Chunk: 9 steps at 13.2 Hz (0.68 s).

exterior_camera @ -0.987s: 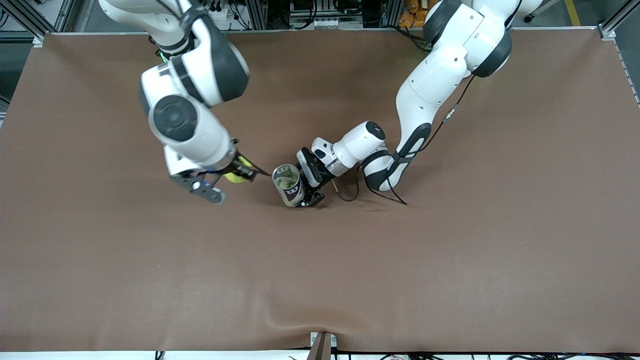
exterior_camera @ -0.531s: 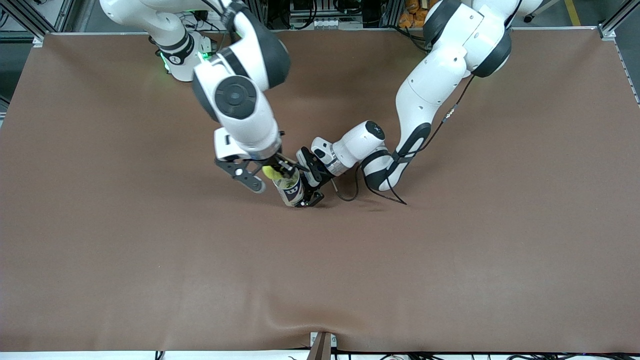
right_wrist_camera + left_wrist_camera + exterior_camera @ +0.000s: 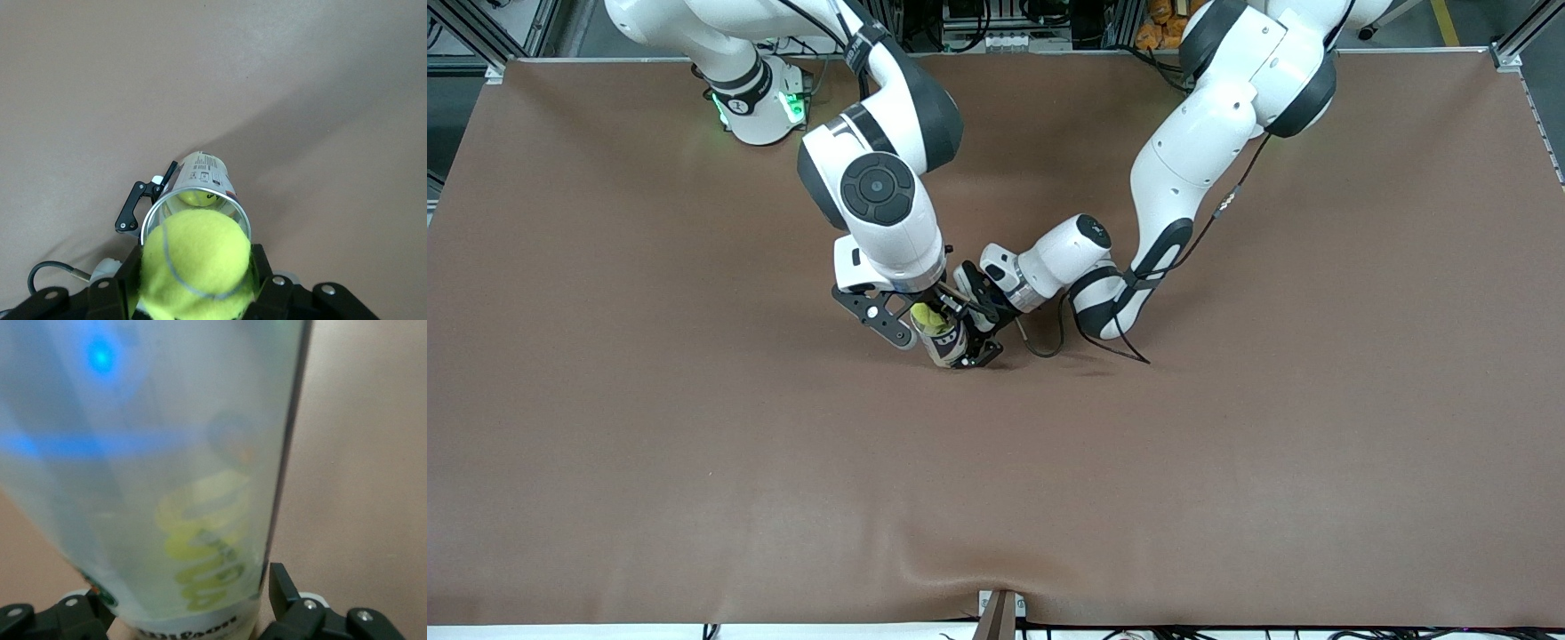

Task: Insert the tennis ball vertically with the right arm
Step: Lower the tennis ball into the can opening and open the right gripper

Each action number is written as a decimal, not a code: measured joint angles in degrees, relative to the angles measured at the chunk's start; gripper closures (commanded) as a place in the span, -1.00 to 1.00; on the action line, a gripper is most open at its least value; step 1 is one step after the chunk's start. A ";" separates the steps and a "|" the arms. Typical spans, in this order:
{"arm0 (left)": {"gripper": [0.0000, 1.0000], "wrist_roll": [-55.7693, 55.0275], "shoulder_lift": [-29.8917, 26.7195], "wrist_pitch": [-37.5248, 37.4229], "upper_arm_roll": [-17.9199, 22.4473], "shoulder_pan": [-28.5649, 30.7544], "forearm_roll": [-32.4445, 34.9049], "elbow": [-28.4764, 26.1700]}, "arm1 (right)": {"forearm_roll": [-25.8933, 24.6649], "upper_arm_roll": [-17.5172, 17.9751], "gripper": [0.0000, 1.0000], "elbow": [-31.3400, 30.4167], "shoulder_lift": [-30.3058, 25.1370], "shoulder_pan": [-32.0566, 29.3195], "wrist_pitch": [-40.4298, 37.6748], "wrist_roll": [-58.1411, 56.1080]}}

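- The right arm (image 3: 876, 191) reaches from its base toward the middle of the brown tabletop (image 3: 1227, 462), with its wrist pointing down.
- The right pincer (image 3: 930, 313) is clamped on a yellow-green ball (image 3: 927, 316); in the right wrist view the ball (image 3: 195, 267) fills the gap between the two black fingers (image 3: 265, 279).
- The ball hangs right over the open mouth of a clear can (image 3: 945, 340), at about rim height; in the right wrist view the can's metal rim (image 3: 195, 203) rings the top of the ball.
- A second yellow ball (image 3: 197, 197) shows deep inside the can in that view.
- The can stands upright near the middle of the tabletop, with a dark label on its wall.
- The left arm (image 3: 1192, 151) bends down low from its base, and the left pincer (image 3: 971, 336) is closed on the can from the side, near the tabletop.
- In the left wrist view the can's clear wall (image 3: 167, 473) fills most of the picture, with the black fingertips (image 3: 283, 587) on either side of its base; a blurred yellow shape (image 3: 203, 553) shows through the plastic, probably a ball inside.
- A thin black cable (image 3: 1049, 342) loops from the left wrist onto the tabletop.
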 measured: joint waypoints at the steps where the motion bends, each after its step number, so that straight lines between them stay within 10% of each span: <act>1: -0.87 0.00 0.00 0.00 0.00 0.00 0.00 0.00 | 0.00 -0.09 -1.00 0.00 0.10 0.00 0.14 0.24; 9: -0.87 0.00 0.00 0.00 0.00 0.00 0.00 0.00 | -0.13 -0.44 -1.00 0.37 0.16 -0.01 0.27 1.22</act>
